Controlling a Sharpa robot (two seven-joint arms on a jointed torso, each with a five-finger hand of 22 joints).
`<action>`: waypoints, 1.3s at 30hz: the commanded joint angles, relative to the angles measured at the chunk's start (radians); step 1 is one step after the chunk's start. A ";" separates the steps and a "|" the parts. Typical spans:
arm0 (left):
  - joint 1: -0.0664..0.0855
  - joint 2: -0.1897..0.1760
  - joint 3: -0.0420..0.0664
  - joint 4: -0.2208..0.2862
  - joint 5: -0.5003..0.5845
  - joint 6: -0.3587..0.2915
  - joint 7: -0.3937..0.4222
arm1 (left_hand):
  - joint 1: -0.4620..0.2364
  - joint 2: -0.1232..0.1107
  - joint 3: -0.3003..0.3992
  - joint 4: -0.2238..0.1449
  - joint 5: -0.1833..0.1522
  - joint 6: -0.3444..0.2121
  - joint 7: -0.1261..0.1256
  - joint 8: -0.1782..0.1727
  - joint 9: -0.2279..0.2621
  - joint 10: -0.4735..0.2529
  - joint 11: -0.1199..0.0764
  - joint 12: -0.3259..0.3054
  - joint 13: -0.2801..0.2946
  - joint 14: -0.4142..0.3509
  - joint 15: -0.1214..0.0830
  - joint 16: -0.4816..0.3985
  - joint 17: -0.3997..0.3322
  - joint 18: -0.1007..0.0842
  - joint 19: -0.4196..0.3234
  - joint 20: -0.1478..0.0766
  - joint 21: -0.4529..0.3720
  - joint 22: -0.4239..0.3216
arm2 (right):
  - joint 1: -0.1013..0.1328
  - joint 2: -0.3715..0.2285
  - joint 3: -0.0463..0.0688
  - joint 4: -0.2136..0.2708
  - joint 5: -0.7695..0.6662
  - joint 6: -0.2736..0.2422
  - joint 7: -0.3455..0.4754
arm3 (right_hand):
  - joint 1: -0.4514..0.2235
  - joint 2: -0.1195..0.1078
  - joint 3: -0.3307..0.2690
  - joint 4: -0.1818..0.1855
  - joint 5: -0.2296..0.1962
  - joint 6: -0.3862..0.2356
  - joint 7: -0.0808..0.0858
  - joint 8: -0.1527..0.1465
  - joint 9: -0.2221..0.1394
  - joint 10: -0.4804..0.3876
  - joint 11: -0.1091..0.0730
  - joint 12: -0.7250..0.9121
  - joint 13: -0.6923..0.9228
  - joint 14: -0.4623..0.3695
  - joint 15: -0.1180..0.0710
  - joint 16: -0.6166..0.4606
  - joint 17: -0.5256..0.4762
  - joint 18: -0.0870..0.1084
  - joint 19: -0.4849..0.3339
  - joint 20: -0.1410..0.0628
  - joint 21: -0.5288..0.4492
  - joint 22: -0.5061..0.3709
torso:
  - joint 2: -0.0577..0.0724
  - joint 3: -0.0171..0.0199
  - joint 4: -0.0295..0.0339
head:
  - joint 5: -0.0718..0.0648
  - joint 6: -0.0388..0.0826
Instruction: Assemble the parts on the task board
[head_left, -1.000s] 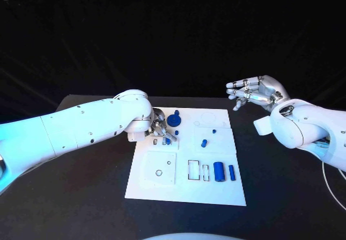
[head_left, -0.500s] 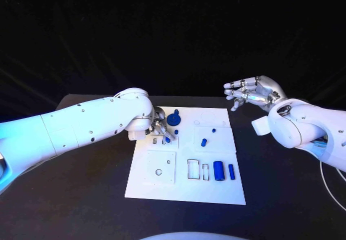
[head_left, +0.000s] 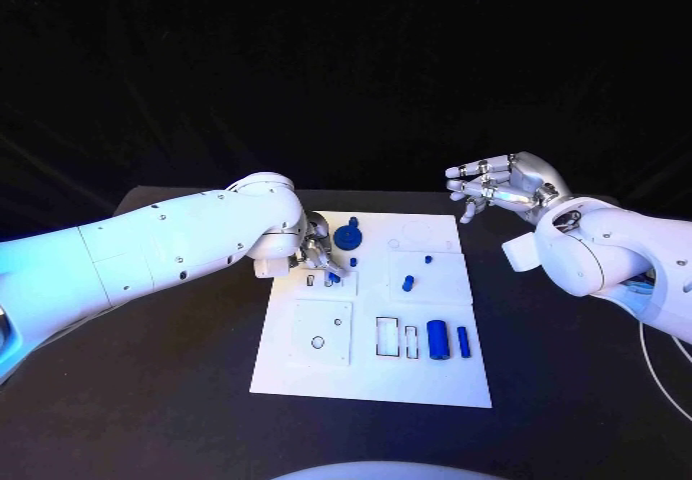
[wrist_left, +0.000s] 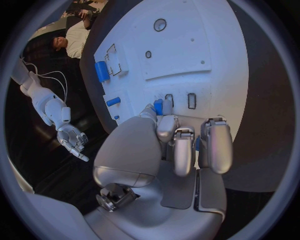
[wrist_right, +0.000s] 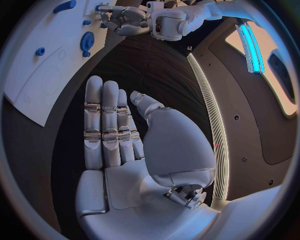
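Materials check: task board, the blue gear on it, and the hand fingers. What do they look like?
Task board: matte white, flat, probably plastic or coated sheet; no glare, crisp recessed outlines.
Blue gear: opaque, uniformly blue, likely moulded or printed plastic; can't tell which.
Left hand fingers: silvery satin segments with soft highlights, metal or metallised plastic; the look leaves it open.

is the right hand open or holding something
Open: the right hand holds nothing, its fingers straight and empty, raised beyond the task board's far right corner.
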 joint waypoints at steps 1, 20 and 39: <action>-0.004 -0.009 -0.002 0.009 0.029 -0.054 0.028 | -0.062 -0.082 0.314 -0.182 0.003 0.011 0.000 0.014 0.015 0.008 -0.001 0.000 0.003 0.105 0.000 0.002 0.263 -0.011 0.020 -0.002 0.009 0.025 | -0.002 0.001 -0.001 0.002 -0.005 0.034 0.001 | 0.014 0.004 0.005 -0.006 0.005 -0.008 0.000 -0.001 -0.001 -0.010 -0.001 -0.006 0.003 -0.010 0.002 -0.006 0.003 0.002 -0.010 -0.002 0.003 0.003 | -0.001 -0.0008 0.0017 | 0.003 0.000; -0.011 -0.023 -0.004 0.029 -0.011 -0.079 0.006 | -0.183 -0.144 0.500 -0.245 0.021 0.014 -0.001 0.031 0.050 0.026 -0.005 -0.017 -0.020 0.105 -0.001 0.002 0.263 -0.021 0.037 -0.004 0.038 0.075 | -0.003 0.009 -0.002 0.018 -0.023 0.116 0.021 | 0.016 0.009 0.032 -0.028 0.022 -0.038 0.021 0.001 0.000 -0.073 0.022 -0.014 0.010 -0.089 0.028 -0.084 -0.084 -0.002 -0.078 0.017 0.018 0.025 | 0.001 0.0004 -0.0002 | 0.013 0.007; -0.016 -0.028 -0.008 0.033 -0.116 0.011 -0.003 | -0.191 -0.153 0.506 -0.262 0.019 0.012 -0.001 0.028 0.051 0.029 -0.005 -0.015 -0.016 0.105 -0.001 0.002 0.263 -0.021 0.036 -0.004 0.037 0.075 | -0.003 0.009 -0.002 0.018 -0.024 0.113 0.026 | 0.012 0.009 0.032 -0.028 0.023 -0.041 0.022 0.001 0.000 -0.078 0.024 -0.012 0.010 -0.087 0.029 -0.087 -0.098 -0.001 -0.086 0.020 0.020 0.029 | 0.001 -0.0006 -0.0007 | 0.022 0.002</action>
